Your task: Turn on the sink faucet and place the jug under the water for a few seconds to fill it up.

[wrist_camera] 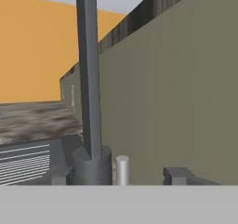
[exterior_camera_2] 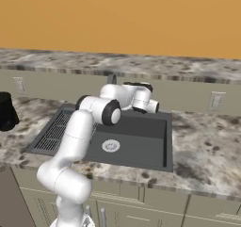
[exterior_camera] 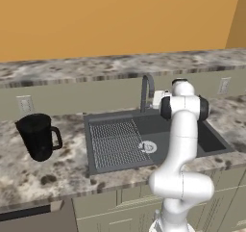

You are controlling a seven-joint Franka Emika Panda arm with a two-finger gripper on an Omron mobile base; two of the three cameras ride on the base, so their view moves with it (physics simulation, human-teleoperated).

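Observation:
The black jug (exterior_camera: 38,137) stands upright on the counter left of the sink (exterior_camera: 211,142), handle to the right; its edge shows at the far left (exterior_camera_2: 5,110). The dark gooseneck sink faucet (exterior_camera: 146,91) rises behind the basin. My gripper (wrist_camera: 119,176) is low at the faucet's foot, just right of it in the left base view. Its fingertips (wrist_camera: 59,175) stand apart, open, either side of the faucet base (wrist_camera: 92,165) and a small silver peg (wrist_camera: 122,169). No water is in view.
The sink has a ribbed drainboard (exterior_camera: 115,142) on the left and a round silver drain (exterior_camera: 149,147). The backsplash wall (wrist_camera: 186,93) is close behind the faucet. Wall outlets (exterior_camera: 25,103) (exterior_camera: 224,85) sit on the backsplash. My arm arches over the basin (exterior_camera_2: 141,136).

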